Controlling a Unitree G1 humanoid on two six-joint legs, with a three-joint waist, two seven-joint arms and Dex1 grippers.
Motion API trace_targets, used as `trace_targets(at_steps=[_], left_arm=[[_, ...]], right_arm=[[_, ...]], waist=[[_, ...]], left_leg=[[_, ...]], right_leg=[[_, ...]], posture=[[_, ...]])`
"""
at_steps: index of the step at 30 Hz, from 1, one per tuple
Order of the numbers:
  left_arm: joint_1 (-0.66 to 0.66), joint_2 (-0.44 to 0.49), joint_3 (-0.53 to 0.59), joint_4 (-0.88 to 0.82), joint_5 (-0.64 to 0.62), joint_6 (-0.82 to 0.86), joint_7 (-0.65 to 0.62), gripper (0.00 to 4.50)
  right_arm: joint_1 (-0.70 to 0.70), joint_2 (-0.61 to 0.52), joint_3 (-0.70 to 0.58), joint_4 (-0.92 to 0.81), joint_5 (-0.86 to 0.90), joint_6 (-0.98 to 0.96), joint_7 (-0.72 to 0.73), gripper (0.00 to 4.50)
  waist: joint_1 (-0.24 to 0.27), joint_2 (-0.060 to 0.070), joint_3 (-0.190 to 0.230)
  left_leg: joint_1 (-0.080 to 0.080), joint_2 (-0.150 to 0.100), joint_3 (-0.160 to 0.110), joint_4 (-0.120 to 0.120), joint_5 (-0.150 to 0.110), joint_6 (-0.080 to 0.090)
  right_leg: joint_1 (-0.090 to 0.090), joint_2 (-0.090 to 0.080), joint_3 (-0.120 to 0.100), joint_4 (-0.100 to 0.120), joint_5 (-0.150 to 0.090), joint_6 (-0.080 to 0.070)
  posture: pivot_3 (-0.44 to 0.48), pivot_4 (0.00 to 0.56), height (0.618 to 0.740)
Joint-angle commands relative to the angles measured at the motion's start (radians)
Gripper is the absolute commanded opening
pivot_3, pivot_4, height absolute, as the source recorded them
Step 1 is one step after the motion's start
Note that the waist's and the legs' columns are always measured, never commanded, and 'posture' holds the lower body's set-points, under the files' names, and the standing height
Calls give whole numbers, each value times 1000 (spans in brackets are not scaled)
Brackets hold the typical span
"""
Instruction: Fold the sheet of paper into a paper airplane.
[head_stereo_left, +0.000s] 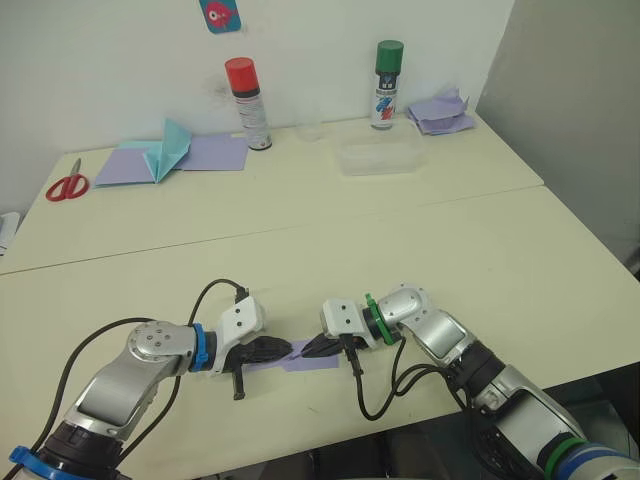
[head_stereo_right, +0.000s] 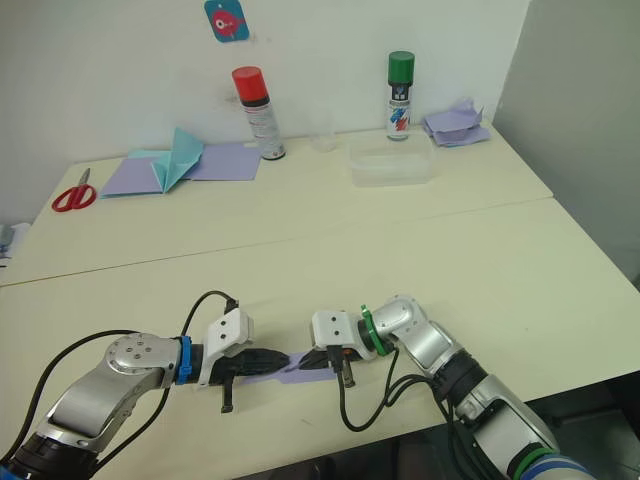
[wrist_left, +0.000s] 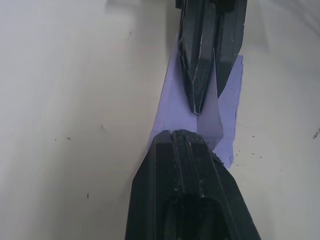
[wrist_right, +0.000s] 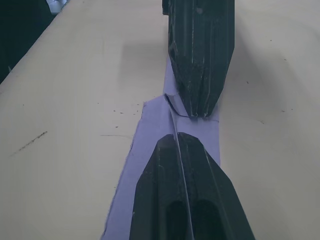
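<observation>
Lavender sheet of paper (head_stereo_left: 312, 360), pinched between left gripper (head_stereo_left: 283, 350), right gripper (head_stereo_left: 309, 348)

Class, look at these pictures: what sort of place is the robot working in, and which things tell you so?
Probably a craft or test workbench: pale table, red scissors, spare lavender sheets, two spray cans.

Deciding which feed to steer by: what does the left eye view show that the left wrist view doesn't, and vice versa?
Left eye view: the table, with scissors, red spray can, green spray can and teal paper shape. Left wrist view: a raised fold in the sheet of paper at the right claw. Both: left claw facing it, tips on the sheet.
</observation>
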Motion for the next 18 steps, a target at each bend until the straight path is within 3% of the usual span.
trace_targets(at_steps=[1,6,11,14,18], left_arm=[[2,10,-12,64,33,30,1,0],[0,12,-29,71,34,38,-18,0],[-2,3,-49,77,47,26,-20,0],[1,8,-57,76,55,15,-26,0],[5,8,-59,80,66,3,-29,0]], right_arm=[[22,-25,-2,0,-18,19,19,62],[20,-80,-24,-72,23,46,98,1649],[16,-203,-66,-261,138,214,227,3442],[-2,-215,-122,-314,206,317,222,3442],[-27,-104,-217,-254,231,382,56,2369]], waist=[[0,0,0],[0,0,0],[1,0,0],[2,0,0],[1,1,0]], left_leg=[[1,0,0,0,0,0],[3,0,0,0,-2,3],[2,0,0,0,-2,3],[2,0,-1,0,-3,4],[3,1,-1,0,-3,4]], right_leg=[[1,0,0,0,0,0],[4,0,-1,-1,0,0],[4,0,-1,-3,0,0],[5,0,-1,-3,0,0],[5,-3,-1,-3,0,0]], posture=[[0,150,740],[0,150,740],[0,150,740],[0,150,740],[0,150,740]])
